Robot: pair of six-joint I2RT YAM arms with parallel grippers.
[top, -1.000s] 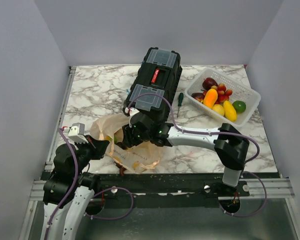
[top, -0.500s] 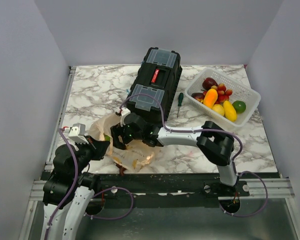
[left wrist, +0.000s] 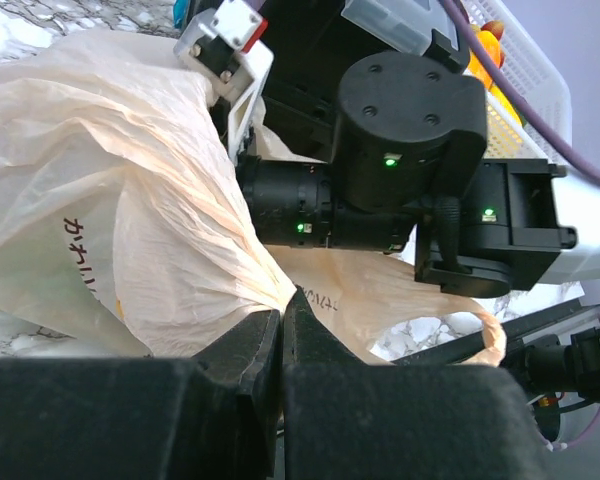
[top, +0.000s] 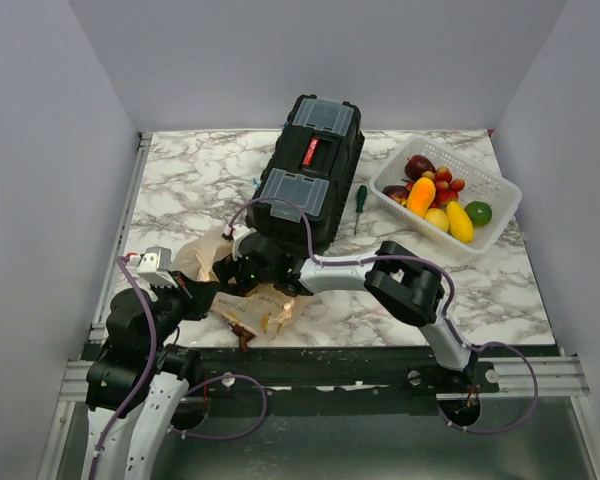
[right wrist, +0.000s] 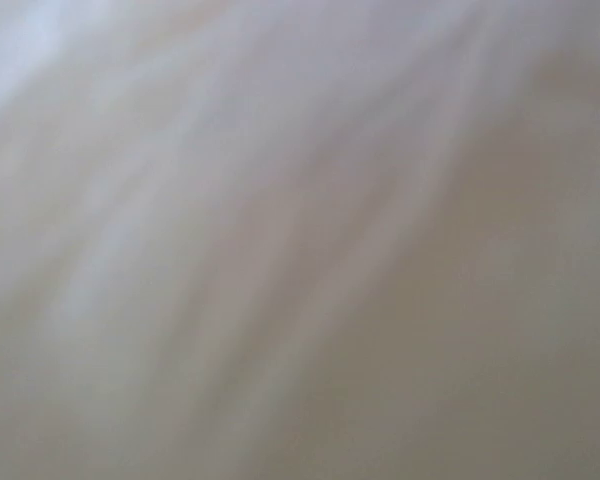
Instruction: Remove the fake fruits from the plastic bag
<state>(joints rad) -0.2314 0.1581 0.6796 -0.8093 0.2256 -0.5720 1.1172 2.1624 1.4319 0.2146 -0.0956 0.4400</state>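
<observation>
Two grippers are busy at the plastic bag [top: 265,312], low and left in the top view. Nearest, the left gripper [left wrist: 282,318] is pinched shut on a fold of the bag. A second ago the right gripper [top: 228,270] was at the bag's mouth. Now it has pushed deep inside, maybe after a fruit. Its camera shows only blurry bag, so I cannot tell how its jaws stand. Far back, upper right, fake fruits [top: 435,195] lie in the white basket [top: 497,187].

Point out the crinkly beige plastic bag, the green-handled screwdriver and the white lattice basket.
crinkly beige plastic bag [left wrist: 130,210], left wrist view, on its creased side panel.
green-handled screwdriver [top: 358,211], top view, where handle meets shaft.
white lattice basket [top: 477,174], top view, on its bare far wall.
</observation>
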